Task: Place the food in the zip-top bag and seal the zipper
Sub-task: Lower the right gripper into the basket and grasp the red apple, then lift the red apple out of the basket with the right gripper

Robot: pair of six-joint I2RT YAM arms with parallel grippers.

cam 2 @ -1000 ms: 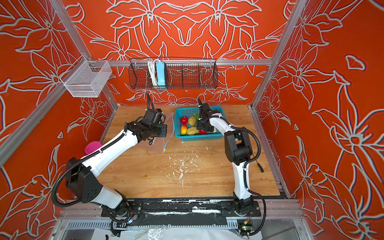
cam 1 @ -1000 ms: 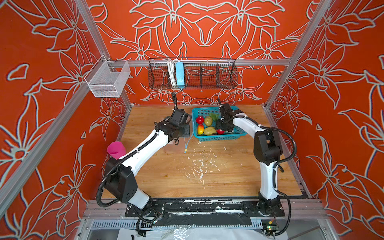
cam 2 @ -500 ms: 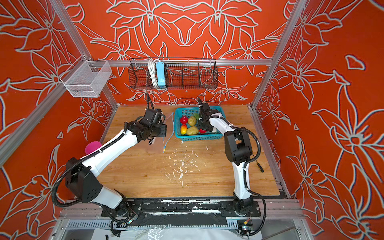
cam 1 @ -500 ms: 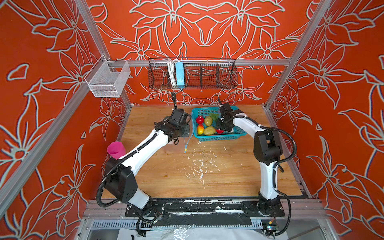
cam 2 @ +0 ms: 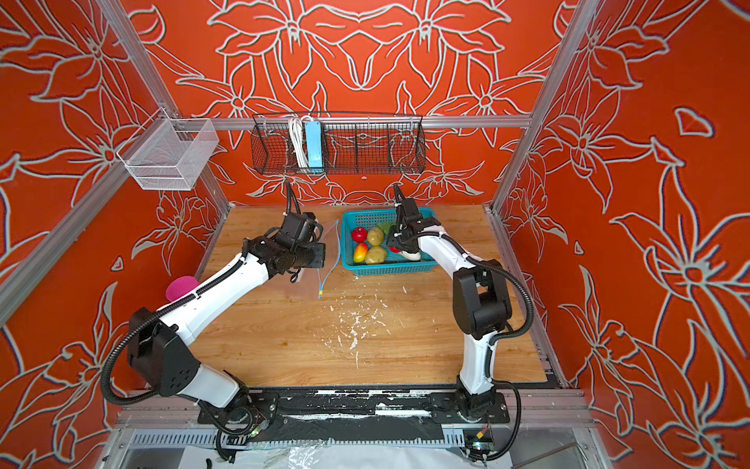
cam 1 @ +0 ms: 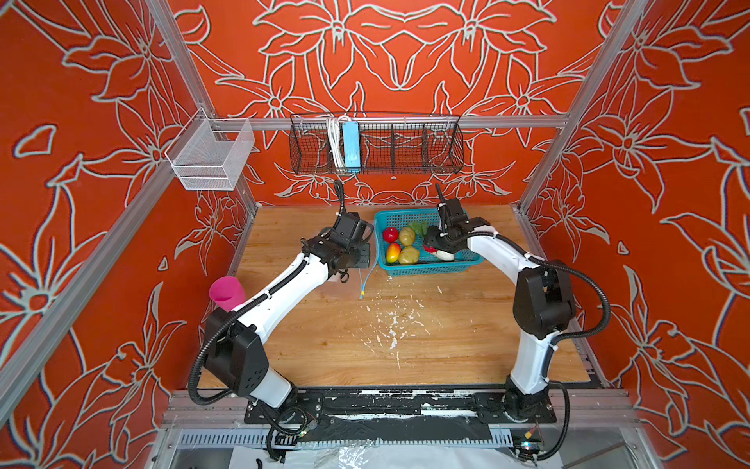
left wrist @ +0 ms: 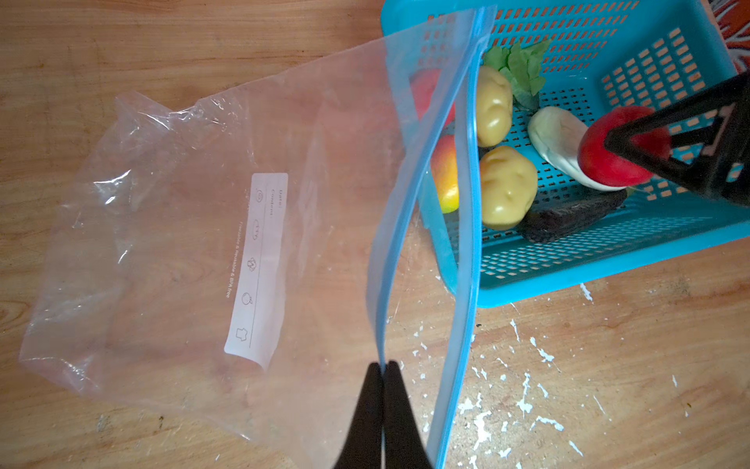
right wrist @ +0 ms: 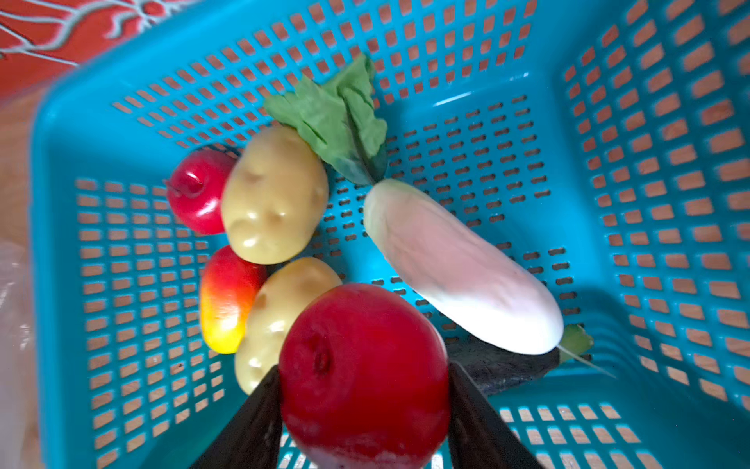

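Currently left gripper (left wrist: 383,365) is pinching one lip of the bag (left wrist: 162,243), fingers (left wrist: 371,406) fully closed on the film just by the zipper (left wrist: 464,203). Zipper strips are standing apart, mouth gaping toward the basket (left wrist: 608,260); rest of the bag is lying on the table (left wrist: 121,40) just beside the basket. Meanwhile right gripper (right wrist: 364,375) is gripping a red ball (right wrist: 361,333) inside the basket outline, fingers (right wrist: 259,418) part-spread and pressing on both sides of it; can't tell if it is clear of the floor. Also sitting loose in the basket: second red ball (right wrist: 197,191), two potatoes (right wrist: 274,195), mango (right wrist: 227,298), white vegetable (right wrist: 458,264), leaf (right wrist: 337,117).
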